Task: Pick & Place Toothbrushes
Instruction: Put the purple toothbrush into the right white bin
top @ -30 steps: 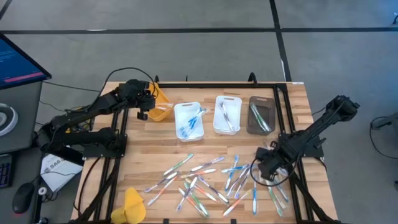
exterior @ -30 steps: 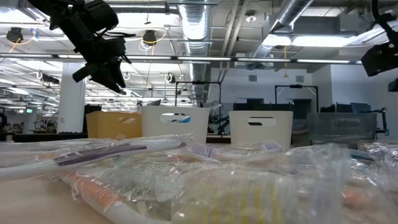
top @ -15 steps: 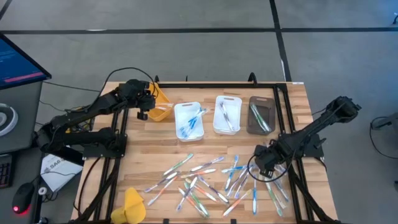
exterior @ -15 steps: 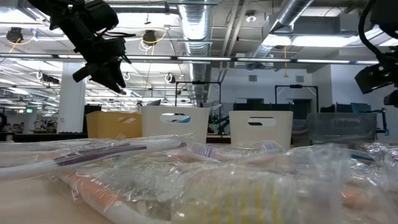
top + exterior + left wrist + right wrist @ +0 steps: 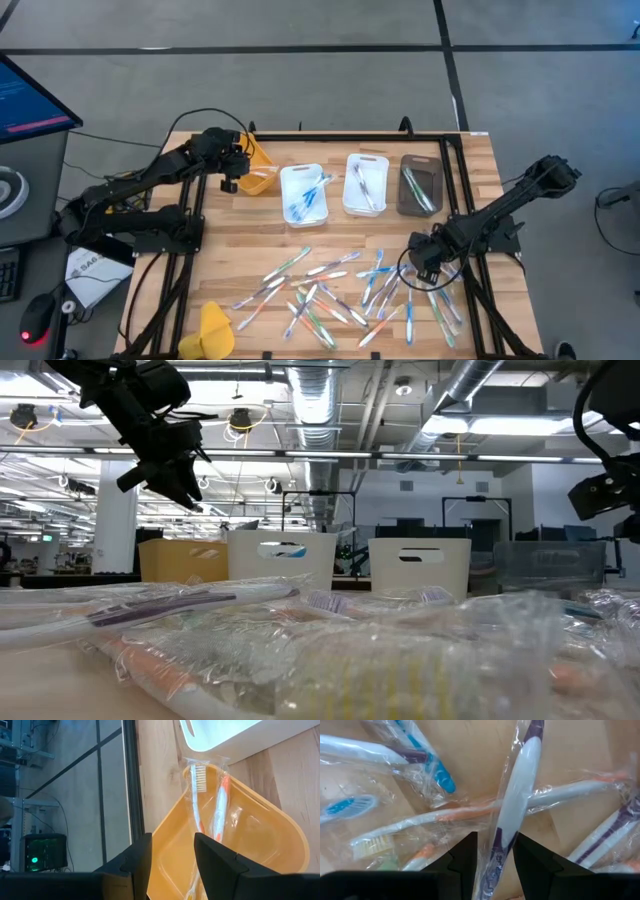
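**Right gripper low over the loose toothbrushes, left gripper above the yellow tray**

The right gripper (image 5: pixel 425 258) was seen down close over the right part of the toothbrush pile (image 5: pixel 340 290) on the table (image 5: pixel 250 240). Its fingers (image 5: pixel 462 862) were parted, and a wrapped purple-and-white toothbrush (image 5: pixel 517 795) lay lengthwise in the gap between them — whether it was being touched could not be told. That brush was crossed over an orange-accented one (image 5: pixel 470 815), with blue-accented brushes (image 5: pixel 427 762) lying beside.

The left gripper (image 5: pixel 229 180) was held above the yellow tray (image 5: pixel 258 168) at the back left of the table, fingers (image 5: pixel 137 857) apart and nothing between them. Two orange-accented toothbrushes (image 5: pixel 207 805) in clear wrap were seen lying in that tray, side by side.

Along the back, three more trays stood in a row — a white tray (image 5: pixel 303 194) with blue brushes, a second white tray (image 5: pixel 366 184) with pale ones, and a dark tray (image 5: pixel 421 185) with green ones. A yellow item (image 5: pixel 214 330) lay at the table's front left.
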Motion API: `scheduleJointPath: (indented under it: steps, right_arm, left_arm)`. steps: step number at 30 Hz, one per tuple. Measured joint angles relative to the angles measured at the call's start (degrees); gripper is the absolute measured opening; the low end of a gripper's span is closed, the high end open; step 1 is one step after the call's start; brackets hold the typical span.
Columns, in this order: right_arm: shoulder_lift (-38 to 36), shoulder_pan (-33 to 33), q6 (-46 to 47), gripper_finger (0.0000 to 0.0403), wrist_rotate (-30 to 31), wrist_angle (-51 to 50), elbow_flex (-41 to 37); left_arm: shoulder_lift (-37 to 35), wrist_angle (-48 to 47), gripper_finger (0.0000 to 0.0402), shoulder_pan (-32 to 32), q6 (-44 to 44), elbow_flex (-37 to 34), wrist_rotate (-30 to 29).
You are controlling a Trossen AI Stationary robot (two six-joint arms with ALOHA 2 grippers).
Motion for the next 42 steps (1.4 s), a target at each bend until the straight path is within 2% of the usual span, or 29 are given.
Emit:
scheduleJointPath:
  steps: [10, 19, 25, 31, 36, 42]
  right_arm:
    - [0.0, -1.2, -0.4, 0.0109, 0.0, -0.5, 0.0]
    - [0.0, -1.9, -0.4, 0.0033, 0.1, -0.5, 0.0]
    - [0.0, -1.9, -0.3, 0.0032, 0.1, -0.4, 0.0]
    - [0.0, -1.9, -1.0, 0.0059, -0.6, 1.3, 0.0]
    - [0.0, -1.8, -1.9, 0.0032, -0.9, 2.8, 0.1]
    - [0.0, -1.8, -4.3, 0.0032, -1.3, 7.1, 0.1]
  left_arm:
    - [0.0, 0.0, 0.0141, 0.0, 0.0, 0.0, 0.0]
    - [0.0, 0.1, 0.0141, 0.0, 0.0, 0.0, 0.0]
    - [0.0, 0.3, 0.0141, 0.0, 0.0, 0.0, 0.0]
    - [0.0, 0.3, 0.0141, 0.0, 0.0, 0.0, 0.0]
    - [0.0, 0.3, 0.0141, 0.0, -0.2, 0.0, 0.0]
    - [0.0, 0.3, 0.0141, 0.3, -0.2, 0.0, 0.0]
